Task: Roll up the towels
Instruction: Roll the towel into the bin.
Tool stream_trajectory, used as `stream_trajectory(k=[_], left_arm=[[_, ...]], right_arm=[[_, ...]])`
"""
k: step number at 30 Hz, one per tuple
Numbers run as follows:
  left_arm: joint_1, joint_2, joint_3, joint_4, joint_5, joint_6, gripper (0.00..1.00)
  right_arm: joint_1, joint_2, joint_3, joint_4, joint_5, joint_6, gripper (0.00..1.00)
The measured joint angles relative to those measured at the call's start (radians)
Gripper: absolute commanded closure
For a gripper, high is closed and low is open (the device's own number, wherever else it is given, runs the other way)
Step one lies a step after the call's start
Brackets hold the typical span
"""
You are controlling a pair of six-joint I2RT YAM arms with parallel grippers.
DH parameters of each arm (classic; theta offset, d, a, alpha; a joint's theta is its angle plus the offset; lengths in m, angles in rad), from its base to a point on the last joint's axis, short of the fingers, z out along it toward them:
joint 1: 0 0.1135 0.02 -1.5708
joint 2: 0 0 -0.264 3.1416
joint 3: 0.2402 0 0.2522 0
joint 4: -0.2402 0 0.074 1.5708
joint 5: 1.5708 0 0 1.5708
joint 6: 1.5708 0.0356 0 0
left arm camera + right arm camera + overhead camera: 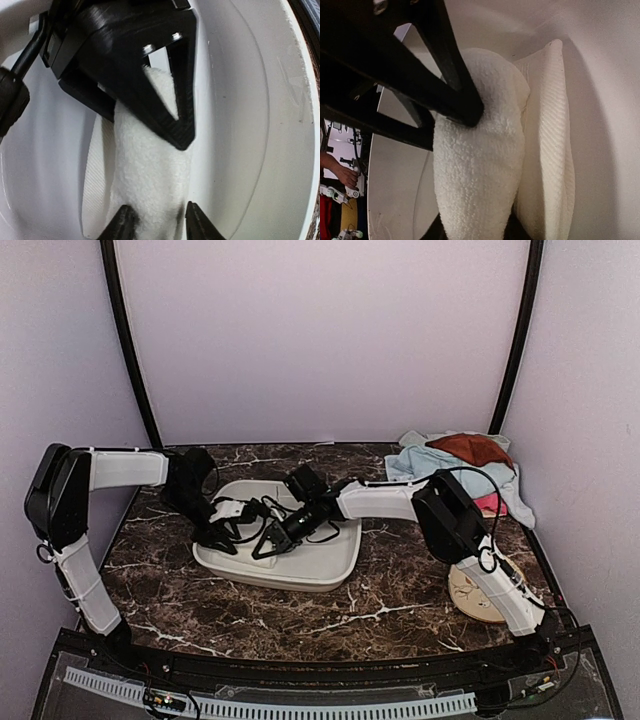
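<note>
The left gripper is clenched on 1 end of a rolled cream-white towel, its 2 fingertips pressing into either side of the fluffy roll, and the right gripper is clamped on the other end, so the 2 grippers meet nose to nose over the same roll. The towel lies inside the white basin, which sits near the middle of the worktop, a dark brown marbled surface. In the right wrist view the roll runs lengthwise along the basin floor, and a flatter ribbed white cloth lies touching its side, against the basin wall; whether that cloth is a loose tail of the same towel cannot be told. At the far right corner of the worktop sits a heap of loose towels: a light blue towel spread underneath, a rust-brown towel on top, and a pink towel showing at the near edge of the heap. A round beige disc lies near the near right corner, partly hidden by the right arm
</note>
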Motion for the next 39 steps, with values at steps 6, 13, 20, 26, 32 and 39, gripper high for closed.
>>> stream_trajectory(k=[6, 13, 20, 26, 32, 39], left_arm=[[0.001, 0.043, 0.007, -0.003, -0.015, 0.000, 0.96], [0.001, 0.091, 0.082, -0.084, -0.009, 0.013, 1.00], [0.001, 0.133, 0.142, -0.173, -0.009, 0.045, 1.00], [-0.001, 0.142, 0.168, -0.246, -0.019, 0.062, 1.00], [-0.018, 0.145, 0.182, -0.319, -0.042, 0.071, 1.00], [-0.031, 0.151, 0.183, -0.363, -0.055, 0.071, 0.79]], right_arm=[[-0.009, -0.037, -0.039, 0.027, 0.001, 0.021, 0.35], [-0.069, -0.130, -0.114, 0.025, 0.139, -0.013, 0.43], [-0.086, -0.153, -0.138, 0.074, 0.185, -0.006, 0.48], [-0.032, -0.153, -0.162, 0.126, 0.157, 0.032, 0.53], [0.000, -0.153, -0.200, 0.171, 0.116, 0.063, 0.56], [0.010, -0.153, -0.222, 0.174, 0.098, 0.078, 0.59]])
